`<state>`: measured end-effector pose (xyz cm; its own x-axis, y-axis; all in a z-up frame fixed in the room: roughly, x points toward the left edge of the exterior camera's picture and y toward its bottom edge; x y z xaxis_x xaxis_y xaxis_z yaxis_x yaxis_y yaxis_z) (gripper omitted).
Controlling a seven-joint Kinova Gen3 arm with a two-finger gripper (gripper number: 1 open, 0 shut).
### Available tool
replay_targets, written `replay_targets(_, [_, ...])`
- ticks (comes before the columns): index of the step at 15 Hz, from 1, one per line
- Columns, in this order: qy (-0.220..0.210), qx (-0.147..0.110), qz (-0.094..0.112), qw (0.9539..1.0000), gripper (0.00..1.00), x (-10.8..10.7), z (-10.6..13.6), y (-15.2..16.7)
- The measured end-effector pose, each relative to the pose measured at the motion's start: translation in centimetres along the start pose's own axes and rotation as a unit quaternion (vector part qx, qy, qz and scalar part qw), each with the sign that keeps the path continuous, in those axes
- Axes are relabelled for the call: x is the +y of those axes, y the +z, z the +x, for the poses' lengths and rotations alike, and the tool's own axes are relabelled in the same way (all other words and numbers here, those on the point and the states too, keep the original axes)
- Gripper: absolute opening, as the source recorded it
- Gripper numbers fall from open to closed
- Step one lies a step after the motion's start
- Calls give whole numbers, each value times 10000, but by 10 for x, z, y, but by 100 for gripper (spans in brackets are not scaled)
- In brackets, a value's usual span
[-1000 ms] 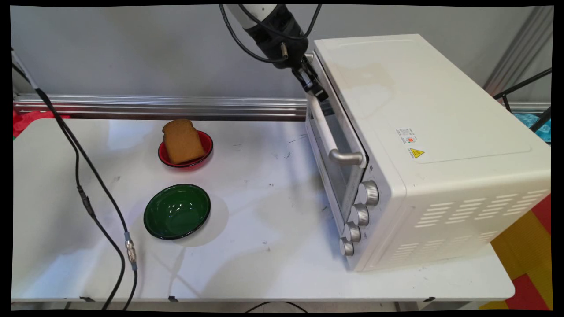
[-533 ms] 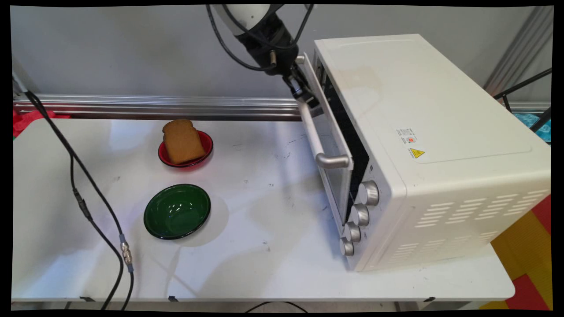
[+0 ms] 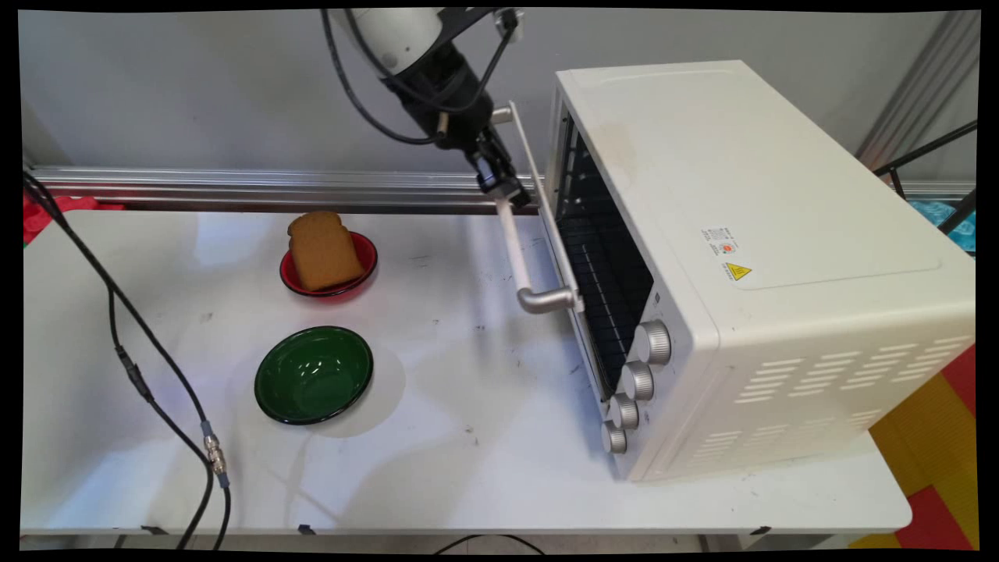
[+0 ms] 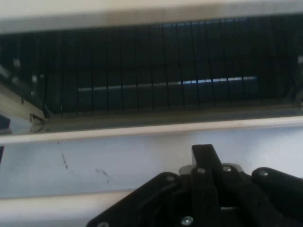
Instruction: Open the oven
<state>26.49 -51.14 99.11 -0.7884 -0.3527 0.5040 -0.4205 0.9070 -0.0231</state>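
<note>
I am keeping my gripper (image 3: 503,191) clenched around the far end of the oven door handle (image 3: 517,248), up at about twelve o'clock on the surface (image 3: 468,468). The toaster oven (image 3: 749,257) is sitting at three o'clock, and its door (image 3: 546,211) is hanging partly open, the wire rack (image 3: 605,273) showing in the dark cavity behind it. In my hand view the rack (image 4: 151,75) is spreading across the top, with the pale door edge just below it.

To do this well, I judge I should be following the door's arc about its bottom hinge, pulling out and downward rather than straight back, so the handle is not slipping from my grip and the oven is not sliding.

Against the picture from a second ago the door is standing much wider: then it was only slightly ajar. My gripper has travelled toward nine o'clock with the handle. The toast (image 3: 321,250) in the red bowl (image 3: 367,269) and the green bowl (image 3: 314,375), at ten and eight o'clock, are lying just as before
</note>
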Motion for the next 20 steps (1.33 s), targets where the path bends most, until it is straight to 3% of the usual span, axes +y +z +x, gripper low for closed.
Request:
replay_targets(11, [176,-262,-18,9995,0,-1,-57,9])
replay_targets(20, [55,-277,-92,9996,0,-2,-104,23])
